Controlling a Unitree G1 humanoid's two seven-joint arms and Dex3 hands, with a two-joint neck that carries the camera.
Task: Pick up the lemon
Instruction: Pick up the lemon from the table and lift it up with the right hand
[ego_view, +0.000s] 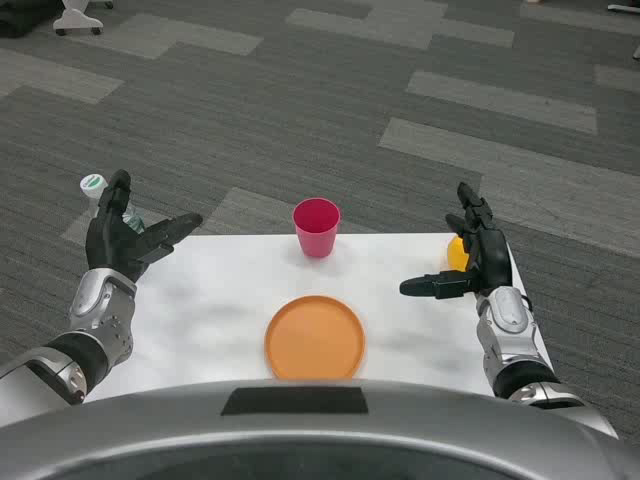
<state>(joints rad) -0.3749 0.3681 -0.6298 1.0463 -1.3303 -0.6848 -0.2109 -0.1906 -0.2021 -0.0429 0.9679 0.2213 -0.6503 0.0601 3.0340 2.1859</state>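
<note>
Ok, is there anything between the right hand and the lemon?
Nothing visible. The right hand is open right next to the lemon, partly hiding it. The pink cup and the orange plate sit well off toward the table's middle.

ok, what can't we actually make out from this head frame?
- Lemon: head view, mostly hidden behind the right robot hand; only a yellow sliver shows, so contact cannot be told.
- Bottle: head view, body partly hidden behind the left robot hand; the white-and-green cap and parts of the clear, greenish body show.
- Pink cup: contents not visible from this angle.
- Table: near edge cut off by the robot's body.
</note>
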